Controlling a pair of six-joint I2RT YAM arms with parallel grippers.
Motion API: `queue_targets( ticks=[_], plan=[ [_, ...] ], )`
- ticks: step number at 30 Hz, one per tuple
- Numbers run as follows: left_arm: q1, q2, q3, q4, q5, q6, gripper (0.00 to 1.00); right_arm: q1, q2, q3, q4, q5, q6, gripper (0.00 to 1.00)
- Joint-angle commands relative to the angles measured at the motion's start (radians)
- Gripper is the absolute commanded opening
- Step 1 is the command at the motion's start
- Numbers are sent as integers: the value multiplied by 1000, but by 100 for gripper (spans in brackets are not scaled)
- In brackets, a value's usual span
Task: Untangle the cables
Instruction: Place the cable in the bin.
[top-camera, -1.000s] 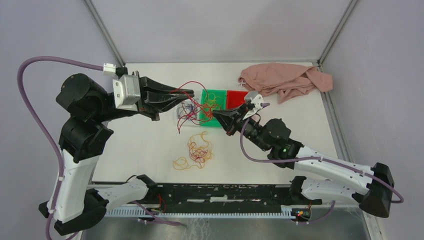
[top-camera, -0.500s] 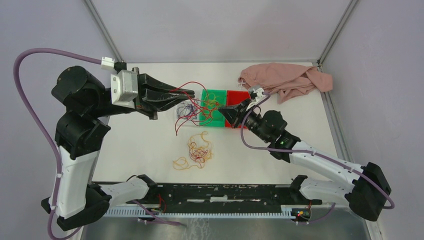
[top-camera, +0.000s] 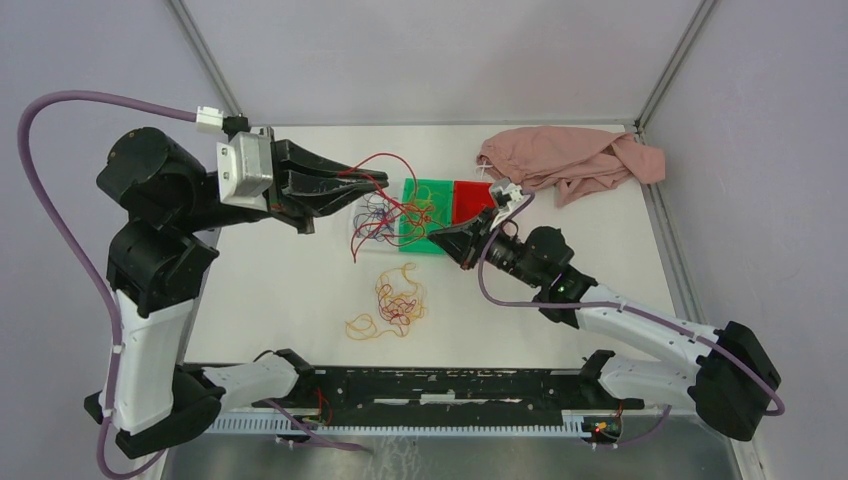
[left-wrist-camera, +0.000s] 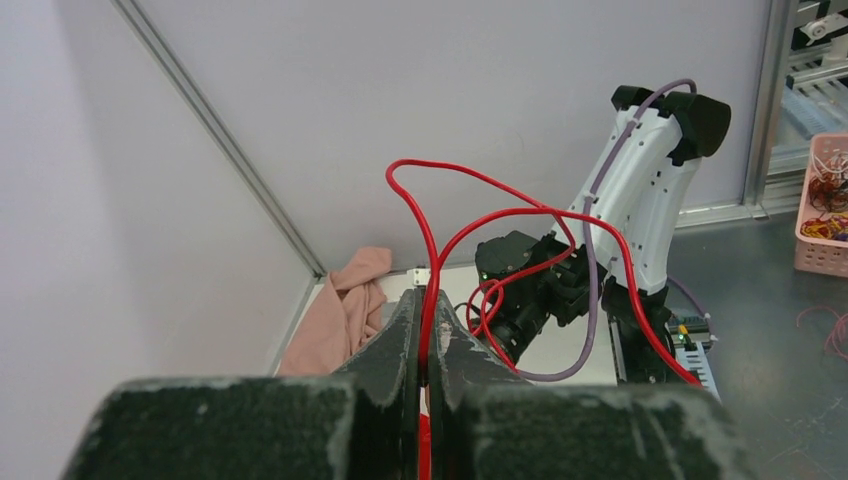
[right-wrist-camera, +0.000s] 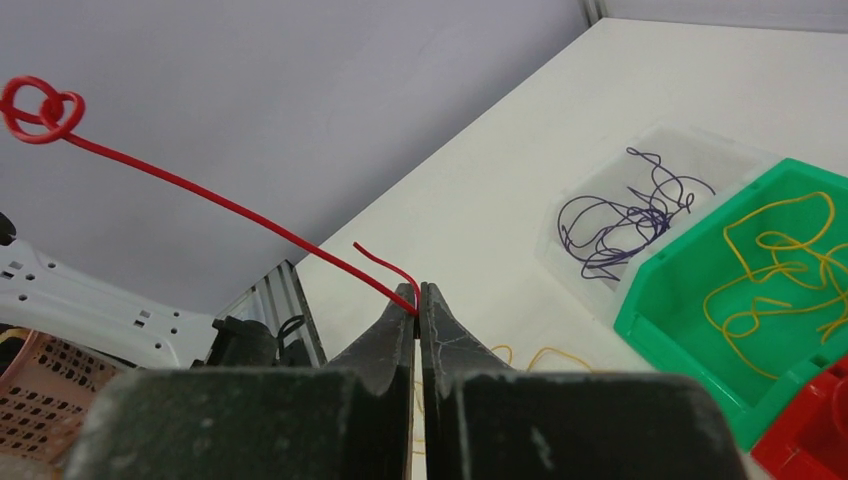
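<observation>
The left arm is standing tall from its base, elbow folded, forearm reaching level to the right, well above the white table (top-camera: 290, 280). The left gripper (top-camera: 383, 183) is pinching a thin red wire strand (left-wrist-camera: 470, 215) between fingers pressed tight together. Beyond the fingertips the strand is looping upward and away.

Just below and ahead of this gripper, a clear plastic bin (right-wrist-camera: 700, 150) is holding a dark purple wire (right-wrist-camera: 620, 215). Nearer the arm bases, a loose tangle of yellow-orange and red cables (top-camera: 395, 300) is lying on the table.

Between the two grippers, red strands are hanging over a green plastic bin (right-wrist-camera: 660, 320) that holds yellow wires (right-wrist-camera: 775, 270). A red plastic bin (top-camera: 472, 196) is touching its right side.

The right arm is stretching low from its base, angling up and left. The right gripper (top-camera: 435, 238) is pointing toward the left one, its fingers squeezed onto a red wire (right-wrist-camera: 220, 205) near its bent end. Whether this is the left gripper's strand cannot be told.

Beyond the right gripper, a crumpled pink cloth (top-camera: 570, 160) is lying at the far right corner.
</observation>
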Motion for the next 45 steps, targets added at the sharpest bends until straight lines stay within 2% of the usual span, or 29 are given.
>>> queue_targets(
  ticks=[1, 4, 6, 8, 12, 15, 19, 22, 25, 33, 39, 45],
  plan=[
    [-2, -58, -80, 124, -31, 1, 3, -16, -14, -10, 44, -53, 34, 6],
    [-2, -76, -207, 180, -63, -18, 3, -16, -20, 35, 7, -62, 34, 17],
    [-2, -82, -285, 243, -109, -32, 3, -16, -32, 50, -37, -21, 25, 31],
    [-1, -79, -352, 306, -144, -35, 3, -16, -52, 51, -96, 57, 6, 44],
    [-2, -43, -450, 426, -233, -36, 3, -20, -112, 28, -242, 271, -16, 63],
    [-2, 8, -487, 503, -310, -45, 3, -22, -179, -1, -318, 387, -39, 72],
    [-2, 99, -504, 584, -368, -76, 3, -23, -261, -31, -433, 560, -61, 75],
    [-2, 176, -507, 628, -384, -114, 3, -23, -314, -32, -576, 775, -45, 75],
    [-2, 262, -508, 664, -373, -139, 3, -26, -366, -59, -612, 867, -54, 75],
    [-13, 494, -401, 642, -376, -177, 3, -41, -408, -69, -644, 940, -62, 74],
    [-21, 605, -403, 629, -399, -166, 3, -53, -419, -68, -641, 939, -66, 74],
    [-25, 689, -439, 569, -555, -89, 3, -64, -447, -68, -634, 936, -69, 74]
  ],
)
